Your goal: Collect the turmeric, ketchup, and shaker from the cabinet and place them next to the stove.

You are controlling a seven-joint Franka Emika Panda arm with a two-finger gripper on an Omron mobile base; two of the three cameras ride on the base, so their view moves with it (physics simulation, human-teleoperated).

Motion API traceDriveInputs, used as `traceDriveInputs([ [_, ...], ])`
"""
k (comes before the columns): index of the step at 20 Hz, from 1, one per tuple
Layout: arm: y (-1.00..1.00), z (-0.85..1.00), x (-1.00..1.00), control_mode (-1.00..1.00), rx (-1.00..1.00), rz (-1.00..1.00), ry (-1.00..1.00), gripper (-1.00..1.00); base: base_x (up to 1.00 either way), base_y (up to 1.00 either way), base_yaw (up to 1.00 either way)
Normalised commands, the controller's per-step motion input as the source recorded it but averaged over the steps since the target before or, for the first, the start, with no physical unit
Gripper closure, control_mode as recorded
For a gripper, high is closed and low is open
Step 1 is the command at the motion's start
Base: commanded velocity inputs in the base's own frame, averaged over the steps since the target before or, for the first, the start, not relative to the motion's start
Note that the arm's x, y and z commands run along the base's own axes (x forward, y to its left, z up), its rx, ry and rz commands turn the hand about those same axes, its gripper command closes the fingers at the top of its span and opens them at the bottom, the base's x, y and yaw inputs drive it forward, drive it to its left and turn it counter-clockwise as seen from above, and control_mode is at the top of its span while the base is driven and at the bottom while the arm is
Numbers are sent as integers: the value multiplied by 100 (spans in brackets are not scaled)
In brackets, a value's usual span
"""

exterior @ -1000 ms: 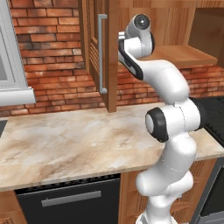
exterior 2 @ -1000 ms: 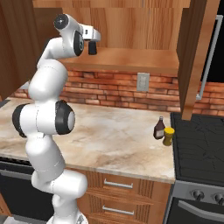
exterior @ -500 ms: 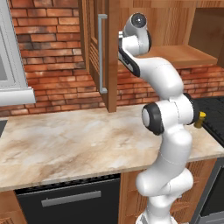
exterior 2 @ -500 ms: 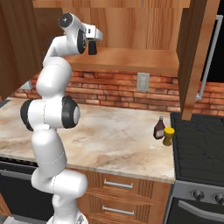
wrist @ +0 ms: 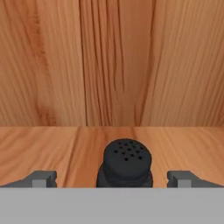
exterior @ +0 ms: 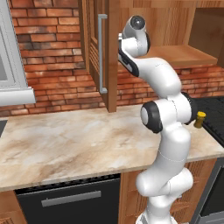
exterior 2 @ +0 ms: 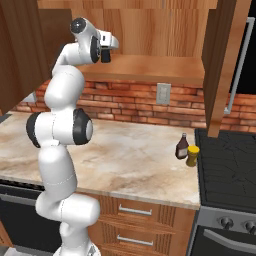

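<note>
The gripper (wrist: 112,179) is held up at the cabinet (exterior 2: 150,67) shelf, jaws spread wide. In the hand view the two finger tips (wrist: 41,178) are seen far apart with the shaker (wrist: 125,164) standing between them, untouched by either; clear gaps are left on both sides. The shaker is upright on the wood shelf, long axis vertical, perforated domed top facing up toward the camera. Bare shelf is seen to both sides of it, and the cabinet's back wall is set close behind it.

In the right base view the gripper (exterior 2: 106,52) is seen at the left end of the shelf, near its front edge, with the shelf open and bare along to the right. An open cabinet door with a long grey handle (exterior 2: 239,65) hangs at the right, above the stove (exterior 2: 227,167). In the left base view another door with a grey handle (exterior: 102,52) stands just left of the arm, limiting room on that side.

The ketchup (exterior 2: 182,146) and the turmeric (exterior 2: 192,156) are already set on the counter (exterior 2: 130,155), upright, just beside each other and next to the stove's left edge. The turmeric (exterior: 200,119) is also glimpsed past the arm in the left base view. The counter surface left of them is wide and open, its front edge running above the drawers (exterior 2: 135,225).
</note>
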Motion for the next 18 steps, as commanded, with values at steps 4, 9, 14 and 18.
traceDriveInputs([
  [4, 0, -15, 17, -100, 2, 0, 2, -100, 0, 0, 0],
  [9, -2, -14, 15, -100, 3, 0, 1, 100, 0, 0, 0],
  [14, -9, -11, 2, -100, 4, 0, 0, 100, 0, 0, 0],
  [18, -3, -4, 0, -100, 1, 0, 0, 100, 0, 0, 0],
])
